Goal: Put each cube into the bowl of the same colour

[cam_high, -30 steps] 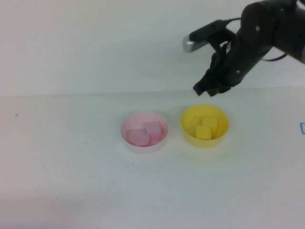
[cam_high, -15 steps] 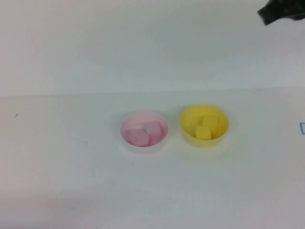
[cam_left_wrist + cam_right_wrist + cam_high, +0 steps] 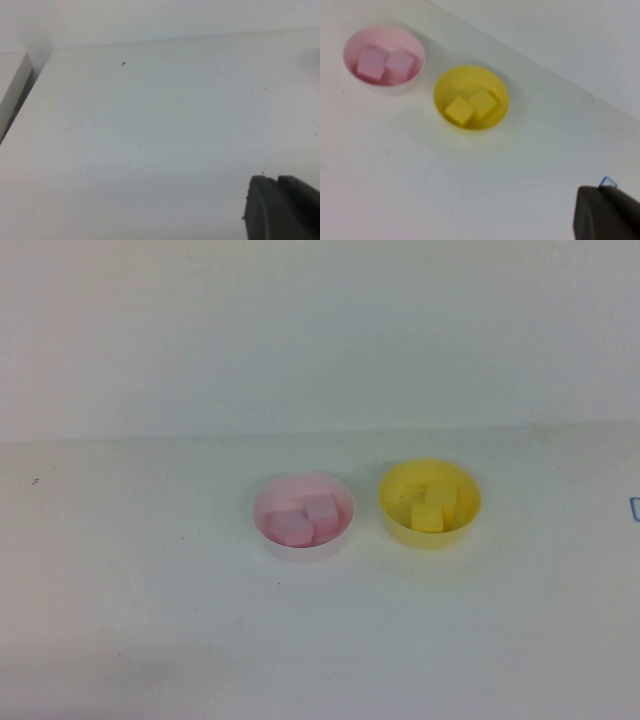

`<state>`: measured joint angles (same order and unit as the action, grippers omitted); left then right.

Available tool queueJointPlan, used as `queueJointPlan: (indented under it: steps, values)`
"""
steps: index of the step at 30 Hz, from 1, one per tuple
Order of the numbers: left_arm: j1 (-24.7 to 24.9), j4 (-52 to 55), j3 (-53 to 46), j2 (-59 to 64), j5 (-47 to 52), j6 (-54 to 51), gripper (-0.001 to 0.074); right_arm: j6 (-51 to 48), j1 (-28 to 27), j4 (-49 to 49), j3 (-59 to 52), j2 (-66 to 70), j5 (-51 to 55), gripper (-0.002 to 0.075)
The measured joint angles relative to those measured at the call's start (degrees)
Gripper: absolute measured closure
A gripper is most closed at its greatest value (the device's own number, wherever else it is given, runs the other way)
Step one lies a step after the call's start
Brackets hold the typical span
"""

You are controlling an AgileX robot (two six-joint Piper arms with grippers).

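Observation:
Two pale pink cubes [image 3: 289,528] [image 3: 322,510] lie in the pink bowl [image 3: 300,487] at the table's middle. Just to its right, two yellow cubes [image 3: 427,517] [image 3: 440,496] lie in the yellow bowl [image 3: 405,483]. Neither arm shows in the high view. In the right wrist view the pink bowl [image 3: 384,35] and the yellow bowl [image 3: 470,75] lie well away from my right gripper [image 3: 587,192], which is shut and holds nothing. My left gripper [image 3: 270,182] is shut over bare table, with no bowl or cube in its view.
A small blue mark [image 3: 635,508] sits at the table's right edge, and it also shows beside the right gripper as the blue mark [image 3: 607,182]. The table's left edge [image 3: 25,95] shows in the left wrist view. A white wall stands behind the table.
The right arm, which hung above the yellow bowl, has drawn up and to the right, out of the high view. Bowls and cubes have not moved.

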<state>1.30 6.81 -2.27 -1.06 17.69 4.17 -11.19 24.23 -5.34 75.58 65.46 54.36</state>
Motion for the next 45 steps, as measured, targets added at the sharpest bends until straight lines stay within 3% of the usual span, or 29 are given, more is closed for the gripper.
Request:
queueJointPlan:
  steps: [7, 13, 21, 29, 37, 41, 45]
  values:
    - [0.0, 0.0, 0.0, 0.0, 0.0, 0.0, 0.0735, 0.5, 0.0, -0.1, -19.0, -16.5, -4.3, 0.0722]
    - [0.0, 0.0, 0.0, 0.0, 0.0, 0.0, 0.0734, 0.5, 0.0, -1.8, -27.0, -27.3, -1.7, 0.0722]
    - [0.0, 0.0, 0.0, 0.0, 0.0, 0.0, 0.0734, 1.7, 0.0, -4.2, -31.1, -39.5, 1.1, 0.0722]
    - [0.0, 0.0, 0.0, 0.0, 0.0, 0.0, 0.0735, 1.8, 0.0, -6.9, -31.7, -41.0, 0.6, 0.0722]
    - [0.0, 0.0, 0.0, 0.0, 0.0, 0.0, 0.0734, 2.0, -0.1, -6.9, -32.1, -40.4, -8.9, 0.0722]
    - [0.0, 0.0, 0.0, 0.0, 0.0, 0.0, 0.0734, 2.0, -5.2, -3.2, -35.9, -42.3, -20.6, 0.0722]
    - [0.0, 0.0, 0.0, 0.0, 0.0, 0.0, 0.0734, 2.1, -14.4, 7.7, -44.6, -48.1, -31.7, 0.0722]
